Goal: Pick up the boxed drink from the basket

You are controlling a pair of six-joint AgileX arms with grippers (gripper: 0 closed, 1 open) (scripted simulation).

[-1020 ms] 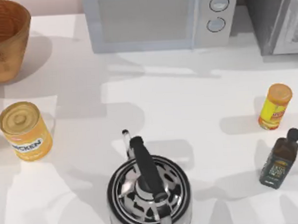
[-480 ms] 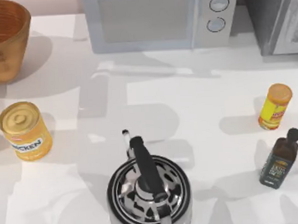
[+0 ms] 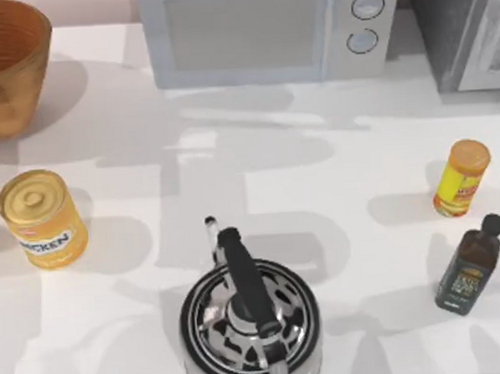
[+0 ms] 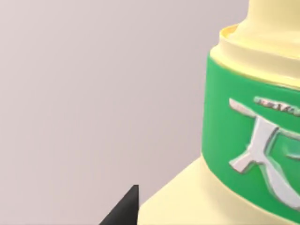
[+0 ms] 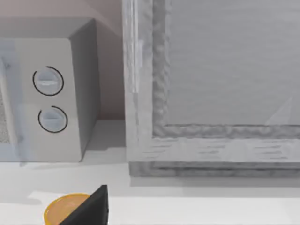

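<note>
The top view shows one basket, cut off at the desk's far-left corner, one yellow can, one kettle, one microwave, one orange jar and one dark bottle.

The left wrist view shows a cream, green-banded boxed drink close up, cropped; the left hand's state cannot be told.

The right wrist view shows two microwave dials, with the orange jar's lid half hidden.

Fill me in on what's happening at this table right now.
The left wrist view sits close to a cream carton with a green label, one dark fingertip beside it, so the left arm seems to be handling the boxed drink. On the table stand the basket, a yellow can, a kettle, a microwave, a yellow jar and a dark bottle.
</note>
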